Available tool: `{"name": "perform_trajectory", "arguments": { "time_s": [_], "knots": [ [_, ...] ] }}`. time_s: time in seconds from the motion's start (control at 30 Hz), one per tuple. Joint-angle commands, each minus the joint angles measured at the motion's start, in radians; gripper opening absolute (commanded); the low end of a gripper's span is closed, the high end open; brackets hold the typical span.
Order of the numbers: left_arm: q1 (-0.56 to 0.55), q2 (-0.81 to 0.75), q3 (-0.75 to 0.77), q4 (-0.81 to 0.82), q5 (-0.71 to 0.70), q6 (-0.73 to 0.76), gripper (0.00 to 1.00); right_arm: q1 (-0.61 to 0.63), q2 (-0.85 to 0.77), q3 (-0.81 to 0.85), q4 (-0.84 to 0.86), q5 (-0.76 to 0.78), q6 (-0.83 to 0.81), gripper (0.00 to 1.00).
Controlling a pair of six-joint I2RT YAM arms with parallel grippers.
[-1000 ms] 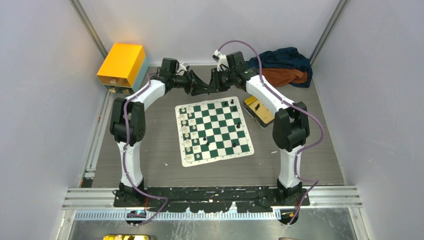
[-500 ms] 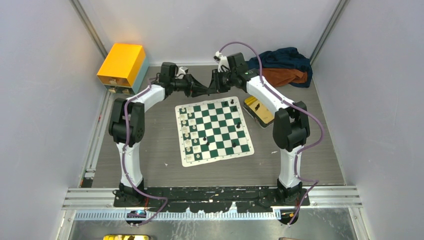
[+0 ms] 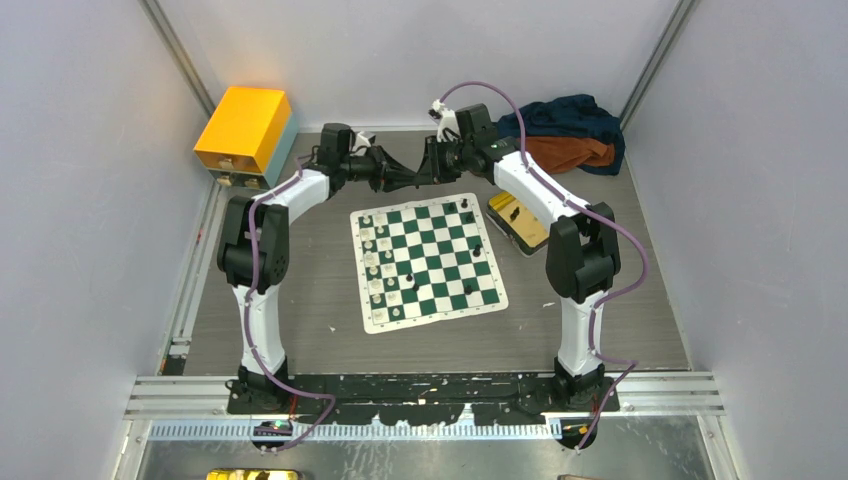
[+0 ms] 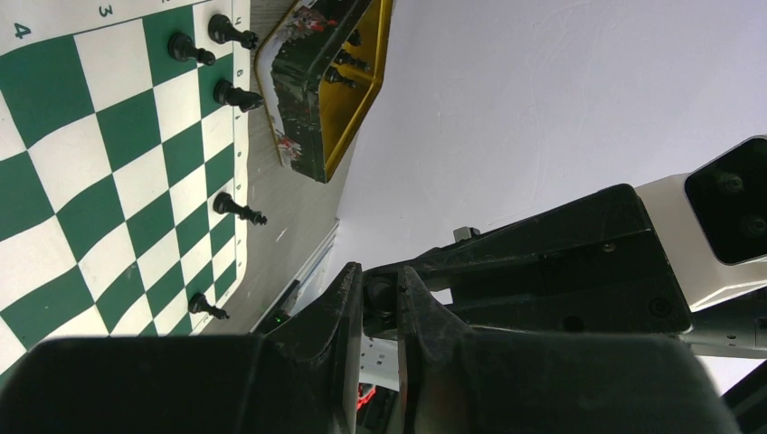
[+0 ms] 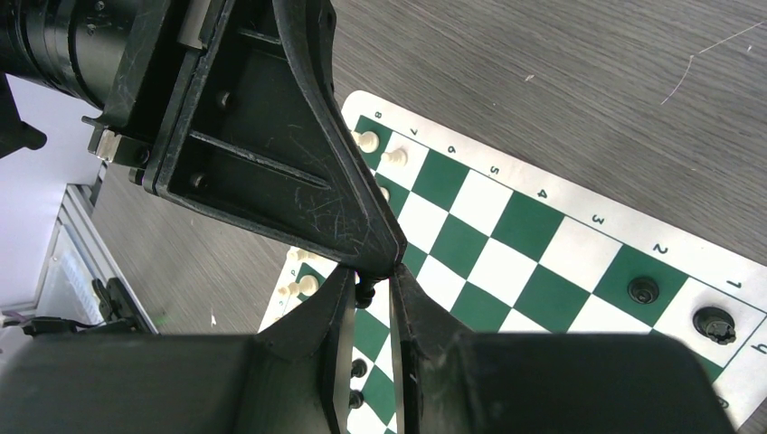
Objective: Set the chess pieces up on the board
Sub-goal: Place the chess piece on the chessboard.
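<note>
Right wrist view: the right pincer (image 5: 369, 285) is clamping a black chess piece (image 5: 365, 292), and the left pincer (image 4: 378, 287) is pinching the same piece, tip to tip, just above the far edge of the board (image 5: 538, 294) lying on the desk (image 5: 543, 72).

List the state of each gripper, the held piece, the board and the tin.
left gripper, shut on the black piece
right gripper, shut on the black piece
black piece, gripped by both grippers
board, flat, partly set
gold tin, open, black pieces inside
</note>
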Motion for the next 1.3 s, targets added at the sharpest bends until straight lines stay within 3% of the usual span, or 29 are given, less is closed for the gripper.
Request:
{"name": "perform_trajectory", "arguments": {
  "time_s": [0.0, 0.13, 0.33, 1.27],
  "knots": [
    [-0.039, -0.087, 0.010, 0.041, 0.124, -0.011, 0.00, 0.007, 0.001, 0.018, 0.110, 0.008, -0.003, 0.14],
    [-0.034, -0.089, 0.012, 0.018, 0.108, 0.002, 0.00, 0.006, 0.001, 0.026, 0.107, 0.002, -0.001, 0.25],
    [-0.032, -0.085, 0.021, 0.000, 0.090, 0.017, 0.00, 0.006, 0.000, 0.030, 0.107, -0.004, 0.000, 0.32],
    [-0.030, -0.077, 0.038, -0.098, 0.043, 0.074, 0.00, -0.008, -0.023, 0.015, 0.137, -0.012, 0.016, 0.34]
  ]
}}
